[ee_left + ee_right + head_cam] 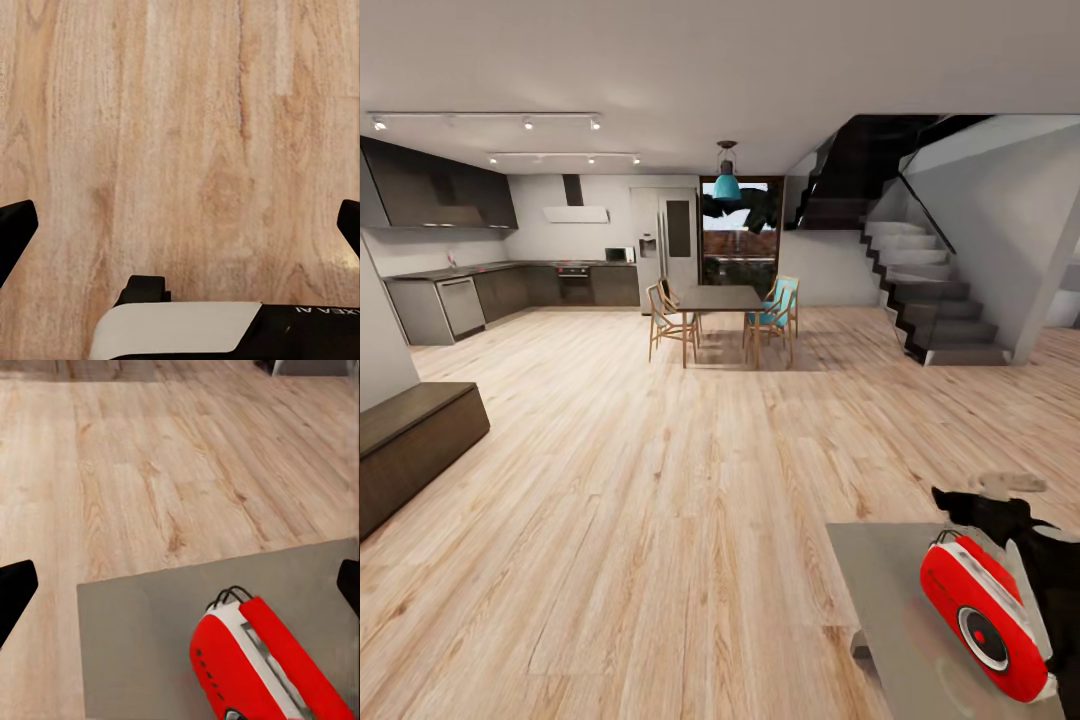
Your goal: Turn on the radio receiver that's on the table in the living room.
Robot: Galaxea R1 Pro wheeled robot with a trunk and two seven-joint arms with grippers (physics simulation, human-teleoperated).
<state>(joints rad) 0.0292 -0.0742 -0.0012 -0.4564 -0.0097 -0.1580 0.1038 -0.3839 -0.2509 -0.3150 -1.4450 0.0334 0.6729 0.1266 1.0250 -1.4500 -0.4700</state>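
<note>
Pale wood flooring (pixel 660 500) runs under everything, and nearest the robot the grey table (pixel 890 600) cuts into the head view's lower right corner. On it the radio receiver (pixel 985 620) stands upright near the table's near edge, dial facing out, with the dark right arm close behind it. From the right wrist, the right gripper (pixel 180 585) hangs above the radio with its black fingertips (pixel 15 589) spread wide and holding nothing. The left gripper (pixel 180 229) is likewise spread over bare floor.

The radio looks like a light, rigid plastic shell with smooth rounded corners, so a hard push would probably slide or tip it. A gentle press at the face control or top seems wiser than a grab; the thin wire handle (pixel 231 596) looks too slight to rely on.

Bare tabletop lies beyond the radio, then open floor. Farther off stand a dark bench (pixel 410 440), the dining table (pixel 718 300), kitchen and staircase (pixel 930 290), all well apart.
</note>
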